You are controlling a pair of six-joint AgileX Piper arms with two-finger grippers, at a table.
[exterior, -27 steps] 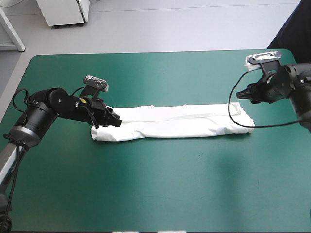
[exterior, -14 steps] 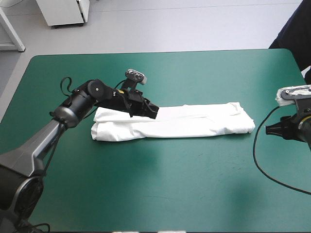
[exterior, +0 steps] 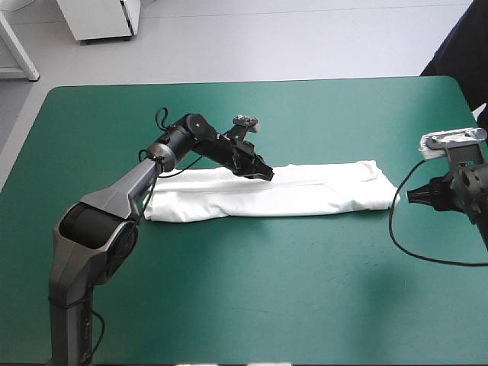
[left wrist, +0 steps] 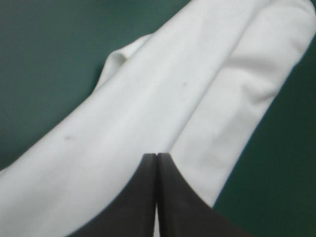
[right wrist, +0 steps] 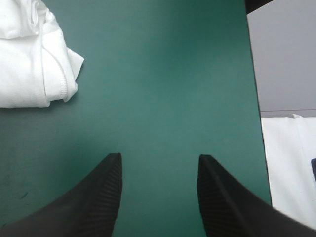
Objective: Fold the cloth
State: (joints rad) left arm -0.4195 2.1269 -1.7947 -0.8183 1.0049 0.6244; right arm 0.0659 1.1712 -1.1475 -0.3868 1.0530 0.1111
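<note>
Left gripper [exterior: 266, 174] clamped empty over the T-shirt [exterior: 320, 195], right gripper [right wrist: 158, 159] about half open near its end: soft, light, floppy, so prob. pinch the end corners.

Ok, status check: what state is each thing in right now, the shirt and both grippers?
T-shirt: folded into a long strip, lying flat on the teal-green cover.
Left gripper: shut, over the strip's middle.
Right gripper: open, empty, over bare cover past the strip's end.
</note>
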